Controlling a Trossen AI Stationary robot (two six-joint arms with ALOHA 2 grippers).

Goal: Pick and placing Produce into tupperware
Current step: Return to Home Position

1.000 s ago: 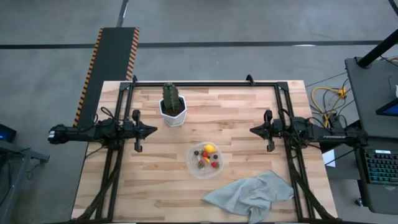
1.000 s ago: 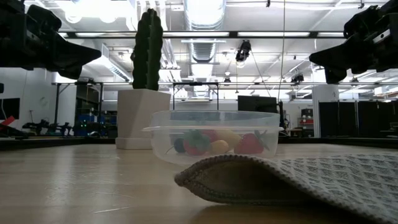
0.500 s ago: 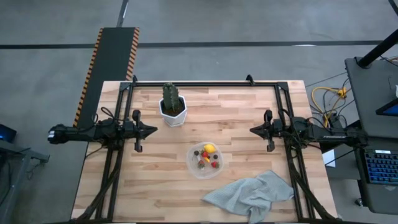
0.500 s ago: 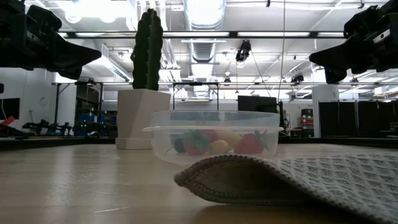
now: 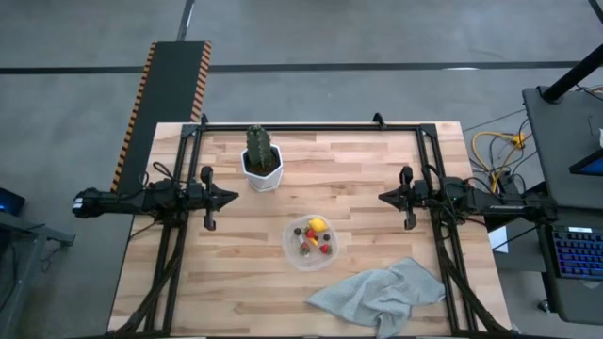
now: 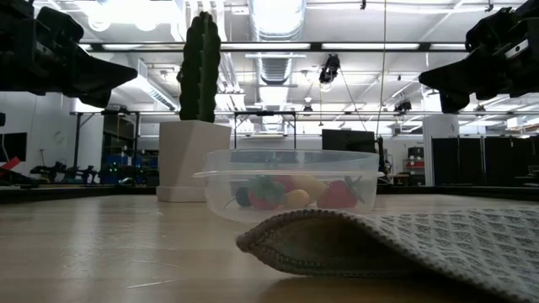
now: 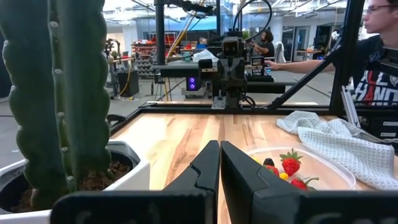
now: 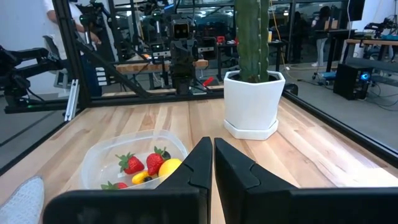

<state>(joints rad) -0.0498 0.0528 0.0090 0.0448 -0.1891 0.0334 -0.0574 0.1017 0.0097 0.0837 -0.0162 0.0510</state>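
Note:
The clear tupperware (image 5: 311,243) sits near the table's middle, resting on its base, with the produce (image 5: 314,236) inside: a yellow lemon, red strawberries, dark berries. It also shows in the low view (image 6: 290,192) and both wrist views (image 7: 298,168) (image 8: 134,160). My left gripper (image 5: 234,198) hovers shut over the table's left side, well left of the container. My right gripper (image 5: 382,198) hovers shut over the right side, fingers pointing inward. Neither touches anything.
A green cactus in a white hexagonal pot (image 5: 261,161) stands at the far side, left of centre. A grey-green cloth (image 5: 382,294) lies crumpled at the near right edge. A black frame (image 5: 311,125) borders the table. A person (image 7: 373,43) stands beyond the table.

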